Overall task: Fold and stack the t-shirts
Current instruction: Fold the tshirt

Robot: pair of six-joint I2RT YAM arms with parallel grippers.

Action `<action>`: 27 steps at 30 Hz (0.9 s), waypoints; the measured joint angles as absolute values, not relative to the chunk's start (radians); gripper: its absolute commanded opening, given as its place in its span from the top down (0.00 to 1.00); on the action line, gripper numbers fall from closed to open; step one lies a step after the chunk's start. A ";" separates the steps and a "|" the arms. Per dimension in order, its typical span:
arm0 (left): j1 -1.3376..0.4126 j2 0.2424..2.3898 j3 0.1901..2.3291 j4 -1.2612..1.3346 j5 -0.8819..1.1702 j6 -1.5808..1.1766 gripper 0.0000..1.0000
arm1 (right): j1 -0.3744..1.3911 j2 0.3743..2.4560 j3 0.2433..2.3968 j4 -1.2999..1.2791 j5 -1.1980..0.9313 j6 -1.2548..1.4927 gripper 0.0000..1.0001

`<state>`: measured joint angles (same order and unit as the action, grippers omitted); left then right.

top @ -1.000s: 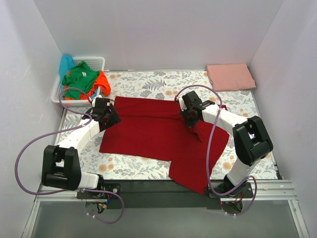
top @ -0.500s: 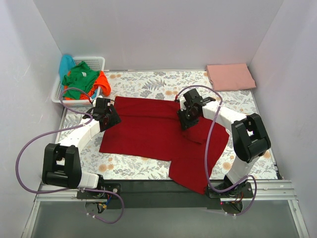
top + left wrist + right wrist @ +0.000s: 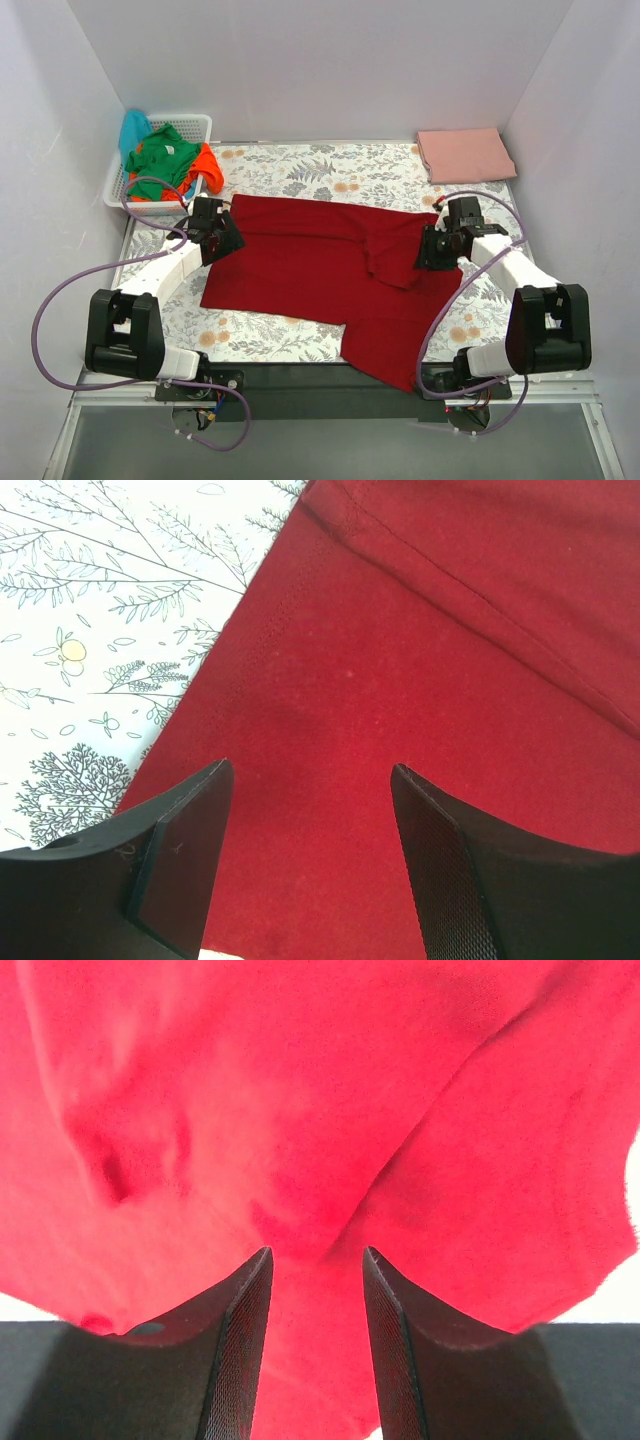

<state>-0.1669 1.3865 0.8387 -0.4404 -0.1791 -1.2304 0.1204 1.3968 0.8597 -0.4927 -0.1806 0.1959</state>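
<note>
One flap lies folded inward on dark red t-shirt (image 3: 300, 265); I judge side-folding underway. Right gripper (image 3: 317, 1260) and left gripper (image 3: 310, 785) both spread, empty. Next I pinch left edge.

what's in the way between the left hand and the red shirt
Nothing visible. The left hand is open right over the left edge of the red shirt, with only flat cloth showing below it.
</note>
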 measured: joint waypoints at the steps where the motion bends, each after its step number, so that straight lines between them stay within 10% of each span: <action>1: -0.167 1.386 0.839 -0.440 -0.178 -1.230 0.37 | 0.118 1.388 0.842 -0.492 -0.193 0.199 0.51; 12: -0.167 1.386 0.839 -0.441 -0.178 -1.231 0.37 | 0.579 1.420 0.969 -0.437 -0.031 0.101 0.52; 27: -0.167 1.386 0.839 -0.441 -0.184 -1.231 0.37 | 0.700 1.701 1.092 -0.443 0.170 0.022 0.54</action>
